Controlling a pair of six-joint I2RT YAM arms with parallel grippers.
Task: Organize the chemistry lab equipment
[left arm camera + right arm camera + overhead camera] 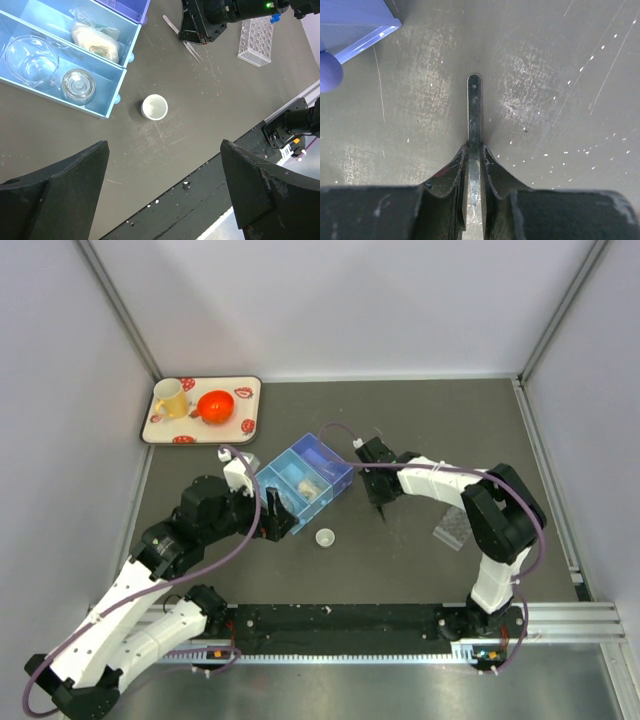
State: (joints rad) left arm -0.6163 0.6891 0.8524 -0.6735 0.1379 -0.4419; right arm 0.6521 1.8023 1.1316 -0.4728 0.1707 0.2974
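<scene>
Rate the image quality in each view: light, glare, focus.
Top external: even, soft light, sharp throughout, only faint shadows. Left wrist: the small white cup and scratches on the table are crisp; the left gripper shows as dark, soft-edged silhouettes. Right wrist: pale glare patches on the table flank the thin metal strip; the right gripper is close and underexposed.

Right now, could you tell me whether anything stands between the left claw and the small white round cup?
Nothing visible does. The small white round cup stands alone on bare dark table beyond the wide-open left claw; the light blue plastic tray sits apart, to one side.
</scene>
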